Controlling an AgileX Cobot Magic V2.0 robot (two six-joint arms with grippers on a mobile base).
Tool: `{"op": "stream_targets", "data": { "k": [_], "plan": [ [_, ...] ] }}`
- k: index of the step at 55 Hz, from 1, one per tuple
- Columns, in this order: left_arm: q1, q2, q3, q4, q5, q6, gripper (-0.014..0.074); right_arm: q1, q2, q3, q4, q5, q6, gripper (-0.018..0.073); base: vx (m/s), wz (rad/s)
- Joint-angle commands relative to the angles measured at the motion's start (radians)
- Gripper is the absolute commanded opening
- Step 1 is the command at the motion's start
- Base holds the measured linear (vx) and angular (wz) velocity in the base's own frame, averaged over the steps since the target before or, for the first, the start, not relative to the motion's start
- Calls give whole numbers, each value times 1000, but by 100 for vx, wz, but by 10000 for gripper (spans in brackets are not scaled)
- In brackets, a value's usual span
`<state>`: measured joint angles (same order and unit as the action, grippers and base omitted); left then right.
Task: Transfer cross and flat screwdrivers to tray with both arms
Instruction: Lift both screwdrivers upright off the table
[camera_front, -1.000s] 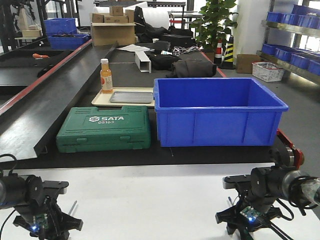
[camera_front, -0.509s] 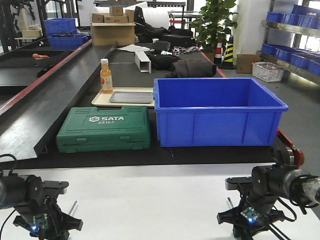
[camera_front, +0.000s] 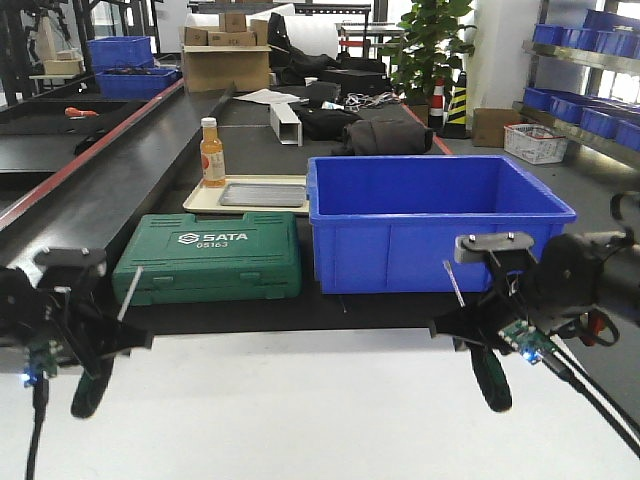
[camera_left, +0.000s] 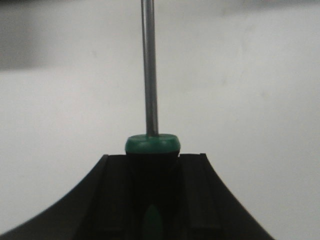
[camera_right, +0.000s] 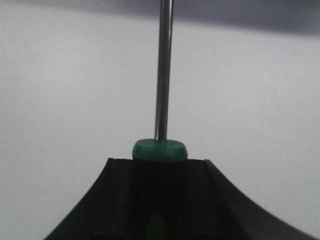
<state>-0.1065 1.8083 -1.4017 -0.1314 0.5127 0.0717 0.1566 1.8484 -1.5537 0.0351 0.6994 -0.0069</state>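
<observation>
**Both screwdrivers clamped, tips up, well short of the tray**

The left gripper (camera_front: 100, 345) is closed on the left screwdriver (camera_front: 92, 385), a slim tool with a thin steel shaft and a black handle with a green collar. Its long axis is tilted: the tip points up and leans right, and the butt of the handle hangs down to the left over the white tabletop (camera_front: 300, 410).

In the left wrist view the gripper (camera_left: 152, 202) has its jaws pressed on both sides of the handle. The shaft of the screwdriver (camera_left: 149, 75) runs straight up the picture.

The right gripper (camera_front: 470, 330) is clamped on the right screwdriver (camera_front: 490, 380), which is the same build. Its tip points up and leans left, and its butt hangs down to the right. The two shafts lean towards each other.

The right wrist view shows the same grip. The gripper (camera_right: 159, 205) has its jaws tight on the handle, and the shaft of the screwdriver (camera_right: 163, 70) stands vertical.

The shallow grey metal tray (camera_front: 263, 195) lies far back on a beige plastic tray (camera_front: 200, 203), beside an orange bottle (camera_front: 212, 152). It sits behind a green SATA tool case (camera_front: 210, 258) and left of a deep blue plastic bin (camera_front: 440, 225), well apart from both tools.

**Hard to make out**
- Both tips are cut off at the top edge in the wrist views and too small in the front view, so I cannot tell cross from flat.
- The lower handles are hidden between the jaws.
- The right arm is cropped at the frame edge.
</observation>
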Motion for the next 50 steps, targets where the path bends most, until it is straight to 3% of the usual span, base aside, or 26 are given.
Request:
{"op": "stream_targets", "data": {
  "k": [1, 11, 23, 29, 39, 50],
  "plan": [
    [-6, -154, -28, -15, -58, -5, -6, 39, -135, -25, 8, -83, -15, -10, 0, 0],
    [-14, -326, -27, -14, -60, 14, -3, 135, -273, -25, 0, -124, -15, -9, 0, 0],
    [-14, -546, -18, -4, -47, 18, 0, 155, -426, 11, 1, -133, 7, -8, 0, 0],
    [-14, -671, 76, -6, -45, 16, 0, 155, -533, 110, 0, -148, 7, -8, 0, 0],
    [-14, -852, 288, -7, -128, 12, 0, 151, -740, 334, 0, -286, 18, -8, 0, 0],
    [-14, -908, 345, -7, -126, 12, 0, 151, -833, 452, 0, -348, 31, -8, 0, 0]
  ]
}}
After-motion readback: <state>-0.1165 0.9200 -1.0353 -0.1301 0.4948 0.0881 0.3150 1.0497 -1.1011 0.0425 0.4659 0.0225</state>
